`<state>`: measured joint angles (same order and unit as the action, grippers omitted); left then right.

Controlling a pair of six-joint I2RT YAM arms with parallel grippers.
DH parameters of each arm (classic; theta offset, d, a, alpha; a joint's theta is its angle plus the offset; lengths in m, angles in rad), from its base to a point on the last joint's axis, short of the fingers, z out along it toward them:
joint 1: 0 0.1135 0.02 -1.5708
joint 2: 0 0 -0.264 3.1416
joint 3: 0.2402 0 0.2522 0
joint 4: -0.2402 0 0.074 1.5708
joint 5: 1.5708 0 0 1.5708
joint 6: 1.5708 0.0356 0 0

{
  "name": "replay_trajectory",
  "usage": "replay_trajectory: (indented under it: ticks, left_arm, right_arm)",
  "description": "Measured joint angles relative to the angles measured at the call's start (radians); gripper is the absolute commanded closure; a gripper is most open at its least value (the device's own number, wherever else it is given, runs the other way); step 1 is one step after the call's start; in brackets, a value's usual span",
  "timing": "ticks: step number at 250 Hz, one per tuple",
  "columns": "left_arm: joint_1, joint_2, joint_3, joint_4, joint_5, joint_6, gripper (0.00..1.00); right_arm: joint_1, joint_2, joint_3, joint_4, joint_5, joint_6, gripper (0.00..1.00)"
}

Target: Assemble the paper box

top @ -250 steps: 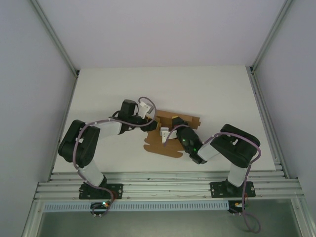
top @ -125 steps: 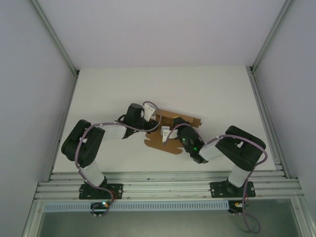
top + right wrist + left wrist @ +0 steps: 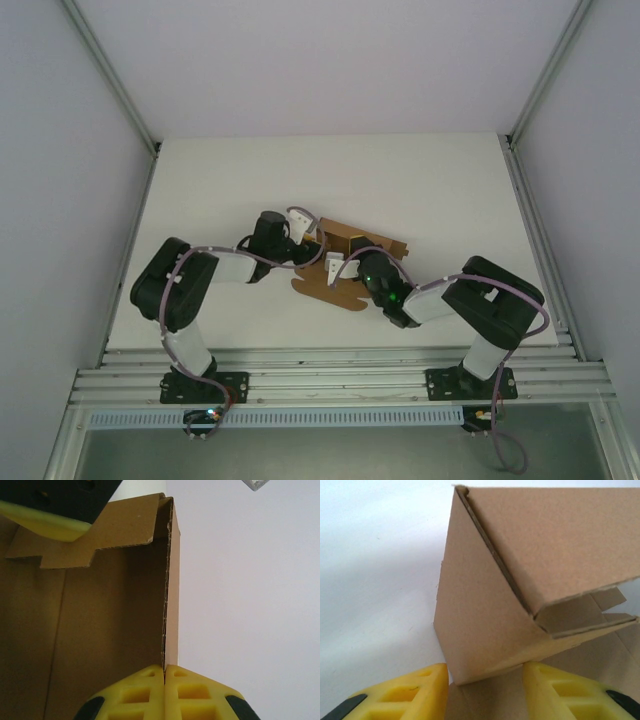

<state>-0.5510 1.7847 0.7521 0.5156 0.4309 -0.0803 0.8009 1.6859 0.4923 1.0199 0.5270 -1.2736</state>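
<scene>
The paper box is a brown die-cut cardboard sheet, partly folded, lying mid-table between both arms. My left gripper is at its left end. In the left wrist view the yellow fingers stand apart on either side of a raised, folded corner of the paper box, with a thin gap at the left finger, so my left gripper is open. My right gripper is shut on the edge of an upright wall of the paper box, its pads pressed together at my right gripper.
The white table stretches beyond the box to the back and sides. Grey walls with metal frame posts enclose it. An aluminium rail carries the arm bases along the near edge. The left gripper's finger shows in the right wrist view.
My left arm has shifted slightly to the right and down, its gripper still at the box's left corner. The right gripper and the box have barely moved.
</scene>
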Motion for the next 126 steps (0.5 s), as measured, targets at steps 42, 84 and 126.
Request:
replay_trajectory:
  ticks: [42, 84, 126]
  left_arm:
    - [0.011, 0.032, 0.041, 0.01, 0.047, 0.023, 0.65]
    - [0.016, 0.065, 0.059, 0.04, 0.063, 0.036, 0.75]
    - [0.008, 0.086, 0.089, 0.054, 0.011, 0.043, 0.86]
  right_arm:
    - [-0.01, -0.031, 0.022, -0.081, -0.004, 0.051, 1.0]
    - [-0.019, -0.031, 0.039, -0.118, -0.005, 0.076, 1.0]
    - [-0.029, -0.03, 0.051, -0.14, -0.01, 0.104, 1.0]
